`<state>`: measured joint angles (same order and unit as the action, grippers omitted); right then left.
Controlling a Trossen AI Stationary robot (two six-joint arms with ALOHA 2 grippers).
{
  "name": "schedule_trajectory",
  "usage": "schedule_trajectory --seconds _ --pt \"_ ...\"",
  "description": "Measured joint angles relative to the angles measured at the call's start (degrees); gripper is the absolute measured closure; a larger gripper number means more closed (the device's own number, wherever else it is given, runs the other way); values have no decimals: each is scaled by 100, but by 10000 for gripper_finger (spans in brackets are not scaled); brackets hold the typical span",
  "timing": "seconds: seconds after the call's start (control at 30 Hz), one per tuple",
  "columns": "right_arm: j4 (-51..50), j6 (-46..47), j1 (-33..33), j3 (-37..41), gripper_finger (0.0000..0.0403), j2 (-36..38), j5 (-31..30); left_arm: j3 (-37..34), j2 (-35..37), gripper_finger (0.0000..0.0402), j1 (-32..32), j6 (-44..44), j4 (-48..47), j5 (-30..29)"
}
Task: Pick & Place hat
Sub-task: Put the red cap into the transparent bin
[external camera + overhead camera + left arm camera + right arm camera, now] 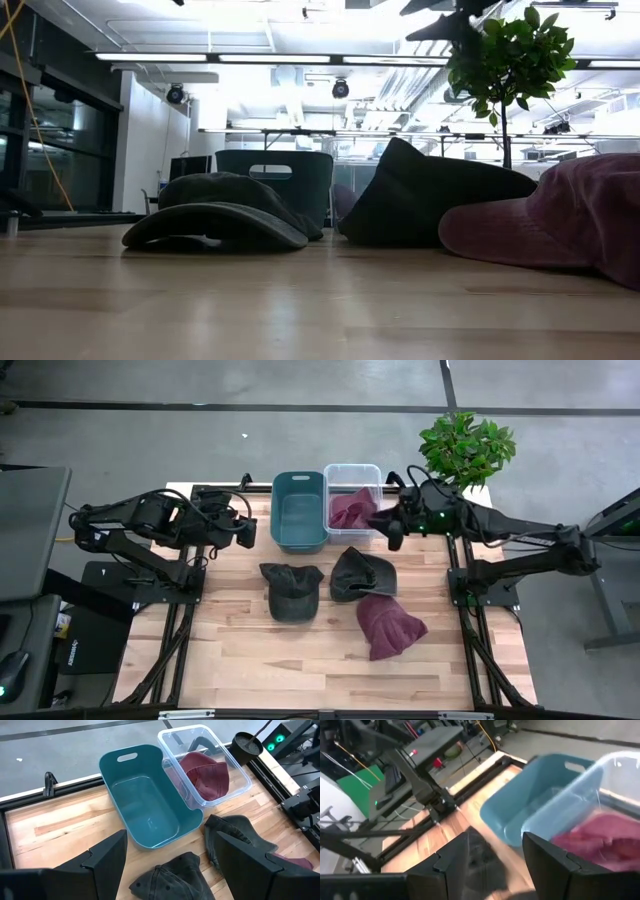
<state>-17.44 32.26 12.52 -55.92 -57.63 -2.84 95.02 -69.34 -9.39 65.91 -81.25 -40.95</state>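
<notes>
On the desk [240,650], three hats still wait: a dark green cap [290,590], a black one [361,573] and a maroon one [388,626]. One maroon hat [350,508] already lies in the clear bin [352,470]; the teal tub [298,510] holds nothing. Right pincer [395,540], fingers apart and holding nothing, hovers by the clear bin; left pincer [243,530] waits wide apart beside the tub.

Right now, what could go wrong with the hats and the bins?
The right gripper hangs open well above the clear bin, clear of the maroon hat inside. On the table, the black hat overlaps another maroon hat, so lifting one may drag the other.
</notes>
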Motion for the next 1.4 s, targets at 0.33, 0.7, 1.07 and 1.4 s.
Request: schedule_trajectory --seconds 0.33,0.7,1.07,1.4 --pt "-1267 593 -923 0 222 370 -308 -2 26 122 0 39 -79 22" --pt "-2671 1755 -2019 6 222 364 43 -2 22 122 0 93 -89 157" --pt "-3106 2145 -3605 22 222 -206 232 -4 6 122 0 148 -87 155" --pt "-3077 2603 -4697 24 222 -1049 225 -4 6 122 0 193 -87 155"
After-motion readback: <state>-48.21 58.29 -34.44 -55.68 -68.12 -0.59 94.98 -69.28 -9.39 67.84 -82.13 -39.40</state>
